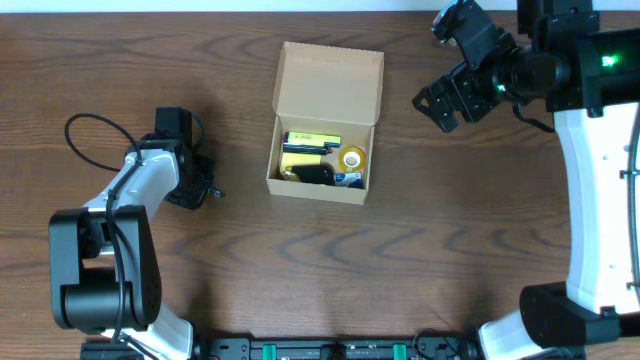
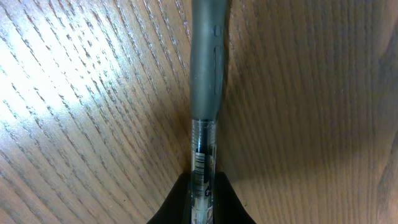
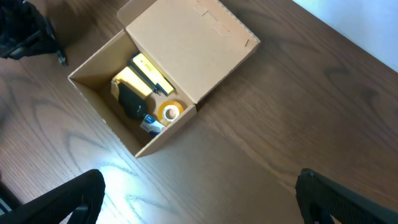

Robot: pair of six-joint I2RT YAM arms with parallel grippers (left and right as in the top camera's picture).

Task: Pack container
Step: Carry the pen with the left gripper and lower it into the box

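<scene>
The wooden table (image 1: 400, 260) fills all three views. The two arms stand at its near edge, one on each side.

The box (image 1: 330, 85) sits between the grippers. It is well to the right of the left gripper (image 1: 192, 186) and to the left of the right gripper (image 1: 442, 100), well apart from both. It is open, with its flap lid folded back flat on the far side. The right wrist view looks down on it at an angle, ahead and to the left of that gripper's fingers (image 3: 68, 199).

The right gripper is spread wide with nothing between its jaws. One dark finger shows at each bottom corner of its wrist view, with bare table between them.

The left gripper is low at the table, and its jaws are pinched narrow around a pen (image 2: 204, 93). The pen runs straight out ahead of the jaws, close over the wood grain. Its clear barrel is in the grip and its grey rubber sleeve is farther out.

Inside the box:
- A yellow-and-black pack (image 1: 311, 140) lies along the far side.
- A yellow pad (image 1: 294, 160) lies just in front of the pack.
- A black object (image 1: 318, 176) rests at the near wall.
- A tape roll (image 1: 351, 158) is on the side nearer the right gripper.
- A small blue-and-white item (image 1: 349, 180) is just in front of the roll; what it is cannot be told.
</scene>
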